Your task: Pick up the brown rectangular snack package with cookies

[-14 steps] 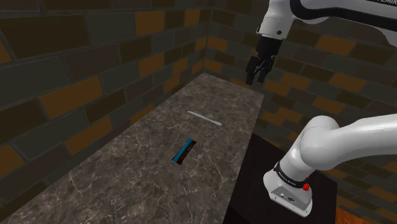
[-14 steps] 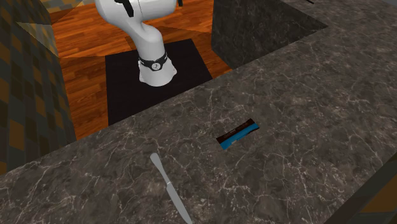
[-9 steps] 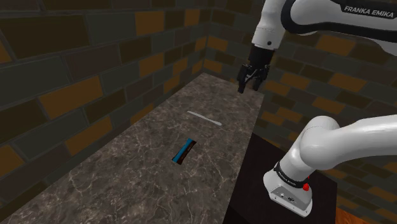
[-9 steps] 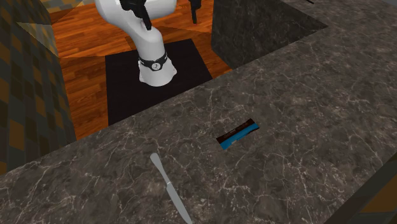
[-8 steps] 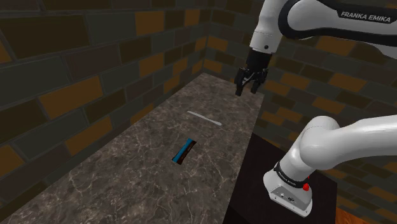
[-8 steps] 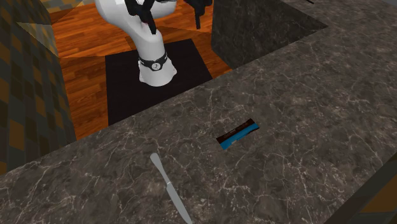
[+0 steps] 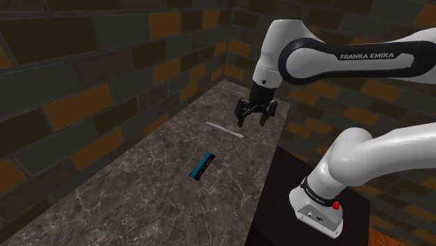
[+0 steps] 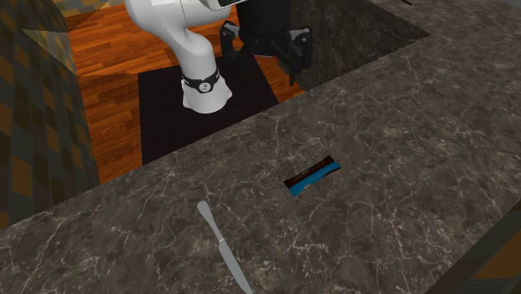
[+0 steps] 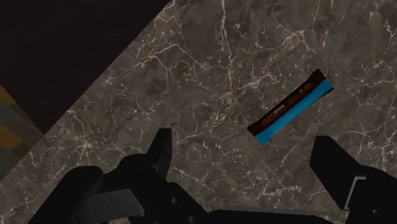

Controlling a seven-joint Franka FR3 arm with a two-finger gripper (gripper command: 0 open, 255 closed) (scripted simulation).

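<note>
The gripper [image 7: 252, 119] hangs in the air above the table [image 7: 133, 192], its fingers [image 9: 160, 151] spread wide apart with nothing between them. In the shoulder view it sits just to the right of the knife [image 7: 223, 130] and higher than it, over the table edge that borders the stand [image 7: 279, 183].

The package [image 7: 202, 165] lies flat on the dark veined table, near the knife but apart from it, towards the shoulder view's lower left of it. It is a slim dark brown bar with a bright blue stripe along one long side. In the second exterior view the package [image 8: 312, 176] lies up and to the right of the knife [image 8: 224, 247], and the gripper is further up again, at the table edge.

From the wrist view the package [image 9: 291, 108] lies on the table ahead of the open fingers, beyond their tips and untouched by either, tilted across the line between them.

The white arm [image 7: 328, 59] arches down over the knife end of the table. A brick wall [image 7: 84, 63] of grey and orange blocks rises behind the knife.
</note>
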